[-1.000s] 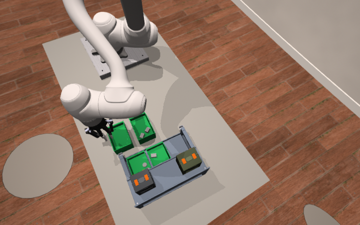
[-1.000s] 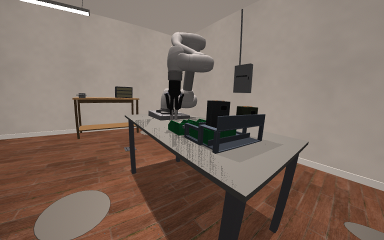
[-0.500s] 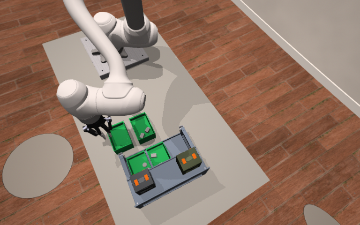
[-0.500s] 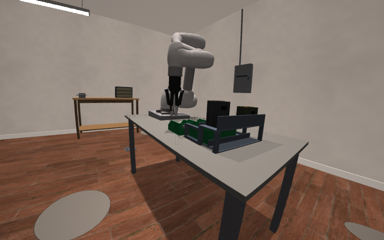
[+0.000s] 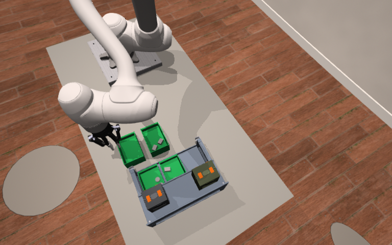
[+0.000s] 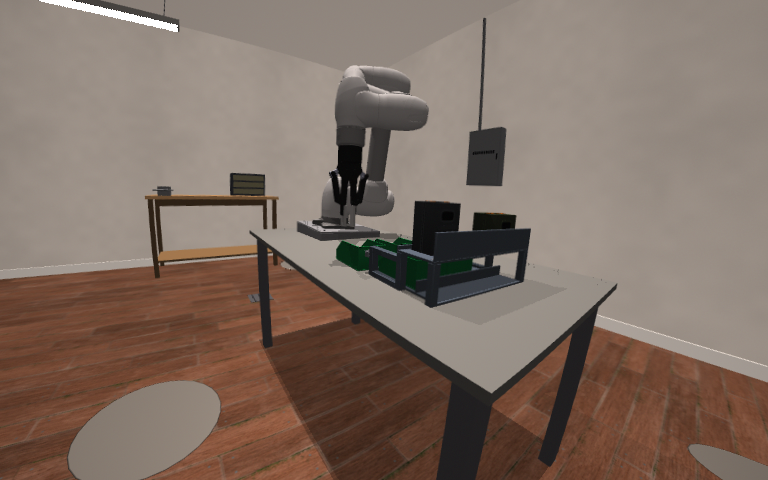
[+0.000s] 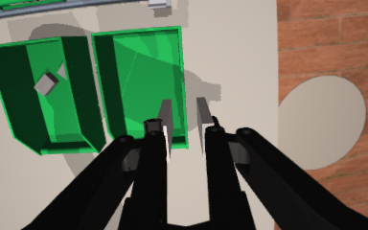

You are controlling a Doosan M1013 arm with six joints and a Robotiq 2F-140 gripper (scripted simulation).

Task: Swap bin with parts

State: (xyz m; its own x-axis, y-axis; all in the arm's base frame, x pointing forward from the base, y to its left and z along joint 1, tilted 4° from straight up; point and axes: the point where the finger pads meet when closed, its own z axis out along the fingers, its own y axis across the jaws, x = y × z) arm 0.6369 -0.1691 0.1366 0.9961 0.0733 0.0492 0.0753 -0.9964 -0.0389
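The jaws (image 5: 112,142) (image 6: 348,217), slightly open, grip nothing above the empty bin (image 5: 131,148) (image 7: 150,77); lateral misalignment during descent may strike its rim. The parts bin (image 5: 155,138) (image 7: 40,96) stands beside it on the tabletop (image 5: 207,127) (image 6: 339,283) (image 7: 235,43).

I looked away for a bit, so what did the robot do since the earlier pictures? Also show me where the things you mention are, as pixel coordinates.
The fingers (image 5: 115,146) (image 6: 347,220) went up a little and moved slightly away from the shelf (image 5: 179,190) (image 6: 481,244) (image 7: 96,6). They didn't pick anything up. The empty bin on the table (image 5: 131,149) (image 6: 352,254) (image 7: 149,77) and the bin with parts beside it (image 5: 153,134) (image 6: 403,241) (image 7: 40,115) stayed put.
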